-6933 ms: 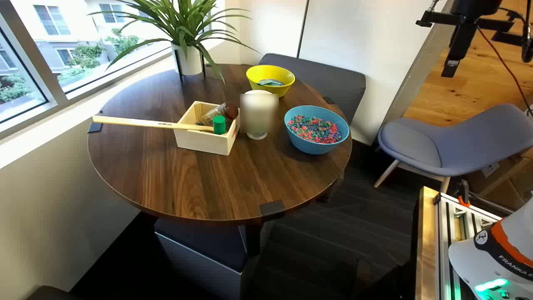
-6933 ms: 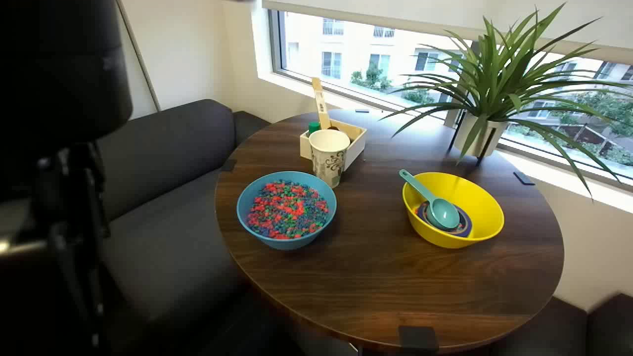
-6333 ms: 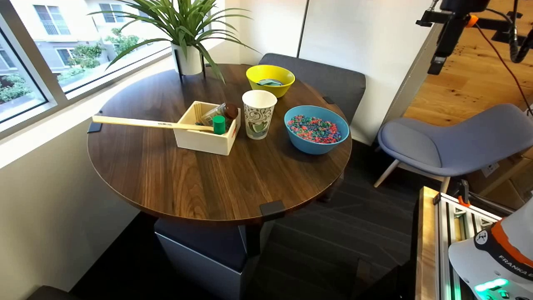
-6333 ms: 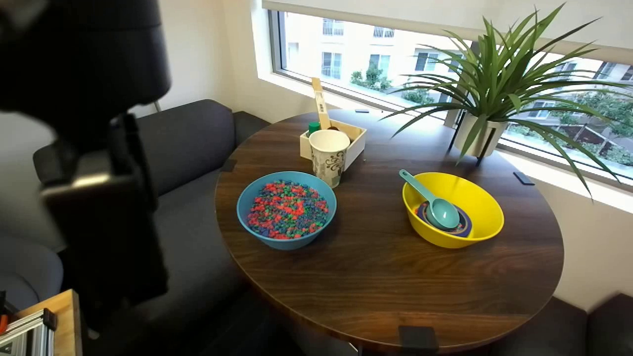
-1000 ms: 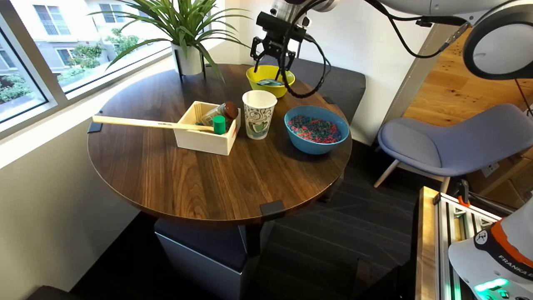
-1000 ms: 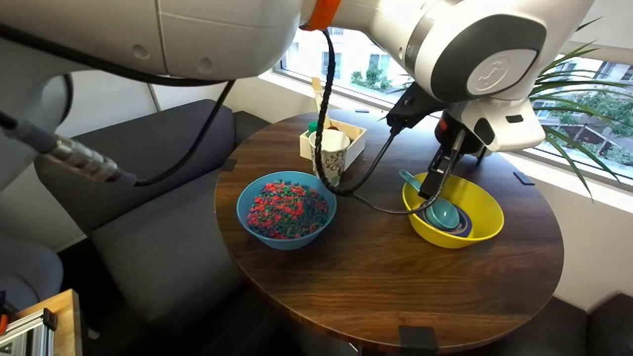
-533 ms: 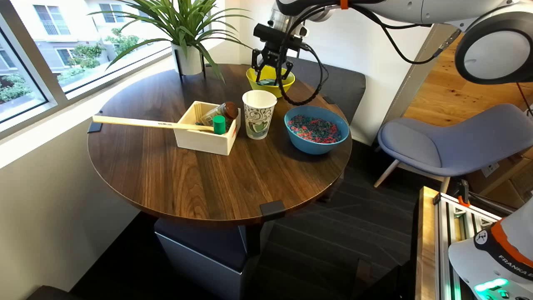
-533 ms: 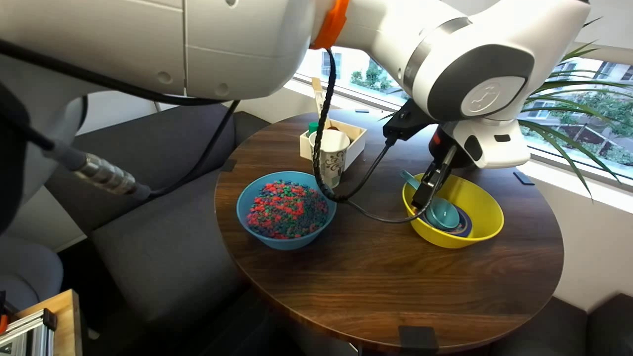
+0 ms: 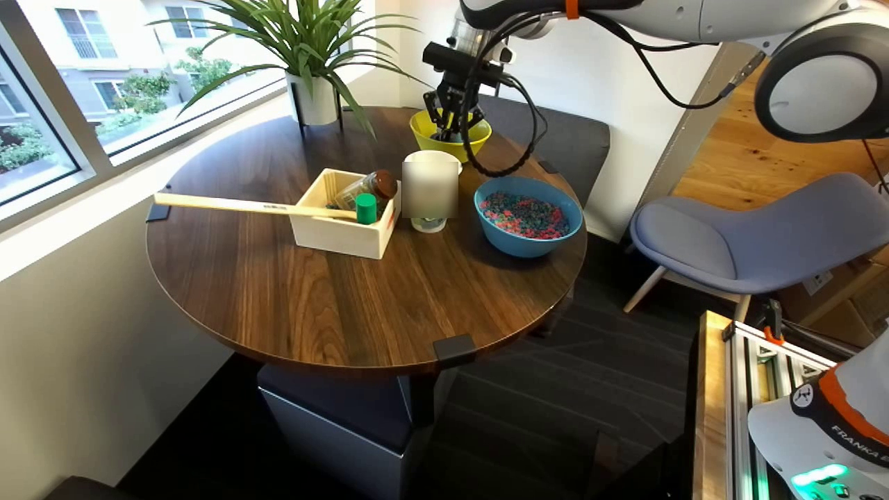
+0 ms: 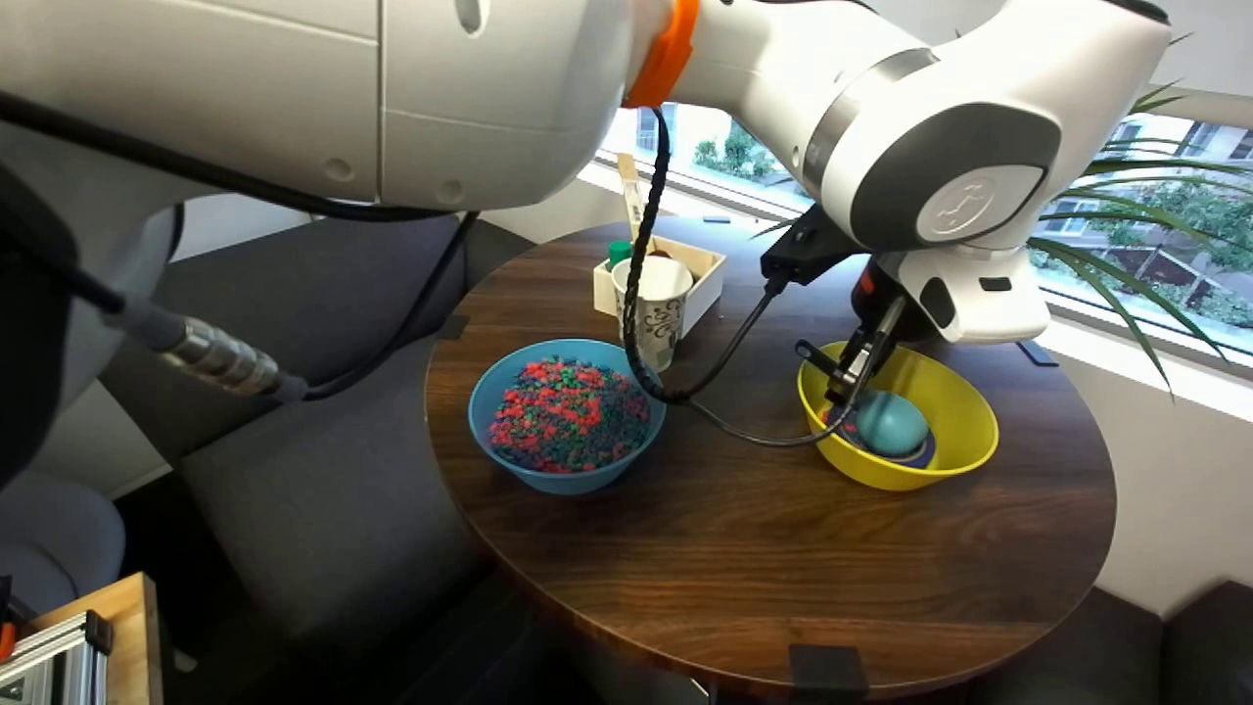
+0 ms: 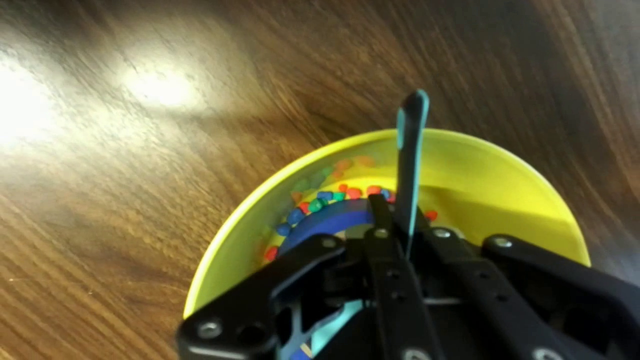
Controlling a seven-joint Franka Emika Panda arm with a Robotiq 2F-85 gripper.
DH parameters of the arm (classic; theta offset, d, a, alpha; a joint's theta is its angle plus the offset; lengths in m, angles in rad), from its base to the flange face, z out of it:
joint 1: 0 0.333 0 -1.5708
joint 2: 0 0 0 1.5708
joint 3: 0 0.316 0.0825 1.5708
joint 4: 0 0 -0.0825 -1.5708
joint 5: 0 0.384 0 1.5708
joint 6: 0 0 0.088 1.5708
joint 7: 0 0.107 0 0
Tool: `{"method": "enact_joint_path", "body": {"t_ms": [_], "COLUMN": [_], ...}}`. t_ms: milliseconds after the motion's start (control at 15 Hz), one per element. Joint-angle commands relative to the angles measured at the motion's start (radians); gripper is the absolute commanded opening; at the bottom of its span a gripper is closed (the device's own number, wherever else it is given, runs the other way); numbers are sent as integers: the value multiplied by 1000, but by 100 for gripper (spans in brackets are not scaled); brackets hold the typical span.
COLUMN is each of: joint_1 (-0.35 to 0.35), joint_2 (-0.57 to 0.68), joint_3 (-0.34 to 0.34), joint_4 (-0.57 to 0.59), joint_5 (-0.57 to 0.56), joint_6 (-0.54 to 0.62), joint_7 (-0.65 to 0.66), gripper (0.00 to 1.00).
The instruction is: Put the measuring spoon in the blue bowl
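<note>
In the wrist view my gripper (image 11: 401, 216) is shut on the handle of the teal measuring spoon (image 11: 419, 130). The handle stands on edge between the fingers, its end projecting past the rim of the yellow bowl (image 11: 505, 192). In an exterior view the spoon's round scoop (image 10: 891, 424) shows its outer side and is still down inside that bowl. The blue bowl (image 10: 563, 482), holding red, green and dark blue bits, stands apart on the table in both exterior views. My fingers hide the middle of the spoon.
A paper cup (image 10: 658, 313) stands beside the blue bowl, near a wooden box (image 9: 340, 236) with a jar and a long stick. Under the spoon lies a blue disc (image 11: 330, 220) with loose bits. My arm's cable loop (image 10: 651, 382) hangs close to the cup and blue bowl.
My arm has come over the table. In the last second my gripper has lowered into the yellow bowl and shut on the spoon's handle, and the spoon has rolled over onto its side.
</note>
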Motion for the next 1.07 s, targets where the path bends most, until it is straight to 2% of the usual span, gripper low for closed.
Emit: {"method": "enact_joint_path", "body": {"t_ms": [0, 533, 667, 1000], "joint_1": [-2, 4, 5, 17], "joint_2": [-22, -154, -208, -366], "joint_3": [3, 9, 5, 0], "joint_4": [7, -80, -146, -379], "joint_5": [9, 36, 64, 154], "joint_6": [-19, 37, 68, 233], "joint_7": [12, 25, 73, 218], "gripper": [2, 2, 2, 2]}}
